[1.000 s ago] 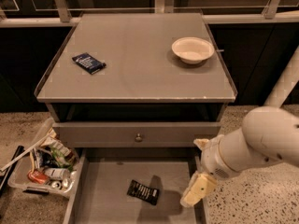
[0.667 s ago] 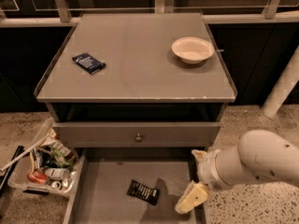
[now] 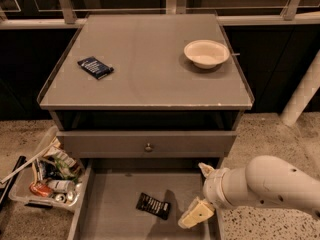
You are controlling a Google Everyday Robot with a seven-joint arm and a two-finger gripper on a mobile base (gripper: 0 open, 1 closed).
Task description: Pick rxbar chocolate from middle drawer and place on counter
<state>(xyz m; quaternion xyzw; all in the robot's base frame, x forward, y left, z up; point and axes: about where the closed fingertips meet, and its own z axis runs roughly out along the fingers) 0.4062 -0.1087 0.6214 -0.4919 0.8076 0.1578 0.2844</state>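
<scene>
The rxbar chocolate, a flat black wrapper with white lettering, lies on the floor of the pulled-out middle drawer, near its centre. My gripper hangs over the drawer's right side, just right of the bar and not touching it. It is open: one cream finger points up-left and the other sits low beside the bar, with nothing between them. The grey counter spans the cabinet top above.
A dark blue packet lies at the counter's left and a white bowl at its right rear. The upper drawer front with a round knob is closed. A bin of clutter stands on the floor at left. A white post stands at right.
My arm has sunk lower and shifted left, bringing the gripper down over the drawer's right side and closer to the bar. The bar has not moved.
</scene>
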